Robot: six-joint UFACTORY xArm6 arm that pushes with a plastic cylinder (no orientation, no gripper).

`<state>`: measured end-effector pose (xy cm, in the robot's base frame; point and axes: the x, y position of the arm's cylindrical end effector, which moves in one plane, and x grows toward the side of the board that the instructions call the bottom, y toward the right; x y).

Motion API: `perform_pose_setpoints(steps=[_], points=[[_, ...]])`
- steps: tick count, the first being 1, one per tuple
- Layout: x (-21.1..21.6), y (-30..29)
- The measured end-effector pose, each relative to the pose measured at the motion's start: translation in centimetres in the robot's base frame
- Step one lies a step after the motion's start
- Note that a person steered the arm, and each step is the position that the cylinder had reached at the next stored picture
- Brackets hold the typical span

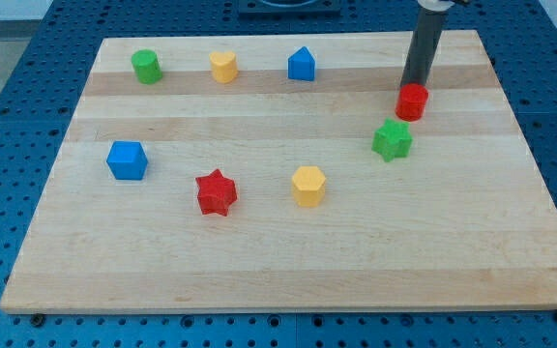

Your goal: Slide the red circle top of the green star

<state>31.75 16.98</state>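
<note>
The red circle (412, 101) stands near the board's upper right. The green star (392, 140) lies just below it and a little to the left, with a narrow gap between them. My tip (412, 86) is at the red circle's top edge, touching or nearly touching it, with the dark rod rising from there to the view's top.
On the wooden board (288, 251): a green circle (146, 67), a yellow block (223, 67) and a blue block (302, 64) along the top; a blue cube (127, 160) at left; a red star (216, 192) and a yellow hexagon (308, 186) in the middle.
</note>
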Motion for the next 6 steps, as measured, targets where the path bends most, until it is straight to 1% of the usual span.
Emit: perform_pose_setpoints(steps=[1,2,3,4,6], points=[[-2.7,1.7],[-1.9,3.5],[-0.7,4.2],[2.6,4.2],[2.9,4.1]])
